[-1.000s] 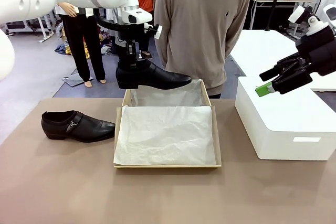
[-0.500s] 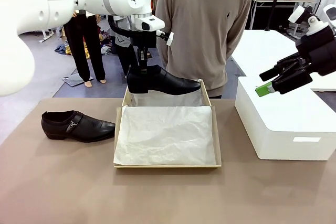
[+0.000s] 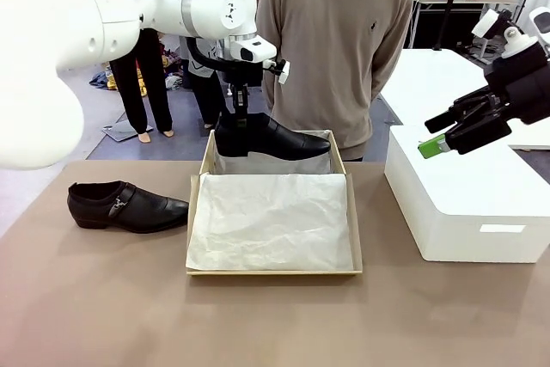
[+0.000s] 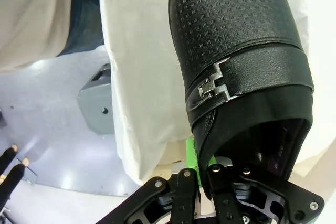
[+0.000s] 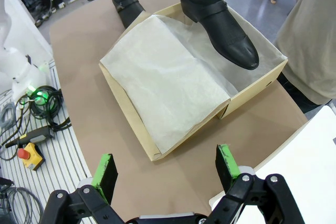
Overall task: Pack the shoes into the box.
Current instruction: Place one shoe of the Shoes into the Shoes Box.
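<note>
Since the far end of the box sits right below the held shoe, it's basically a straight drop. The shoe lies crosswise, toe to the robot's right, with the left gripper pinching its heel rim. Meanwhile the other shoe is on the table left of the box, and the right gripper is spread, well apart.

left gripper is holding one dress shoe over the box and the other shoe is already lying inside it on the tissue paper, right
Not quite. The left gripper does hold one dress shoe over the cardboard shoebox, but the other shoe lies on the table beside the box, outside it; the front view shows this.
</note>
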You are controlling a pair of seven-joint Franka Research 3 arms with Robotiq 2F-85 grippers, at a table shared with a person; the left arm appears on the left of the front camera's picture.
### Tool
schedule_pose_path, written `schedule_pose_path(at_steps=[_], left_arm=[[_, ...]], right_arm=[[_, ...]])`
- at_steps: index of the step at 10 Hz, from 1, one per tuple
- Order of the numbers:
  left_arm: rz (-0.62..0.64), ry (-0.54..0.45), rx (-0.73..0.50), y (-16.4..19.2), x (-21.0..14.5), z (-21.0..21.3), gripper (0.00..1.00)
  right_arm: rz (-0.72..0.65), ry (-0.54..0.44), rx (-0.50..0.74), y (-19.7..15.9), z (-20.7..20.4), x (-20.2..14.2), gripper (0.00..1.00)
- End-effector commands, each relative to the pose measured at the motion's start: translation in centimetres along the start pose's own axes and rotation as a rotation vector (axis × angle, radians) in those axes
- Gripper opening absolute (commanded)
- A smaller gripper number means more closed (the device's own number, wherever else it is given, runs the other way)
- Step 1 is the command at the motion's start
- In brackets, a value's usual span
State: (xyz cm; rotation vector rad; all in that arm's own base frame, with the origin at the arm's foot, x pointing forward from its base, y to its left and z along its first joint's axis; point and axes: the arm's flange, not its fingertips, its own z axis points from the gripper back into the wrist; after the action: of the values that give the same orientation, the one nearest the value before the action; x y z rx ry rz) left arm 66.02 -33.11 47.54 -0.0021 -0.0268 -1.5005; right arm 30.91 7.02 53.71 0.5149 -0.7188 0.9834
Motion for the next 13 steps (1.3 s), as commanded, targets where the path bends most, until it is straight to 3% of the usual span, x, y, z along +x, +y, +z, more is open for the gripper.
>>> schedule_pose_path(at_steps=[1,13], left_arm=[[0.018,0.010,0.022,0.9,0.2,0.2,0.00],[-0.014,0.020,0.018,1.5,-0.9,-5.5,0.00]], right_arm=[[0.020,-0.027,0.020,-0.3,-0.2,0.1,1.00],[0.020,-0.027,0.020,-0.3,-0.2,0.1,1.00]])
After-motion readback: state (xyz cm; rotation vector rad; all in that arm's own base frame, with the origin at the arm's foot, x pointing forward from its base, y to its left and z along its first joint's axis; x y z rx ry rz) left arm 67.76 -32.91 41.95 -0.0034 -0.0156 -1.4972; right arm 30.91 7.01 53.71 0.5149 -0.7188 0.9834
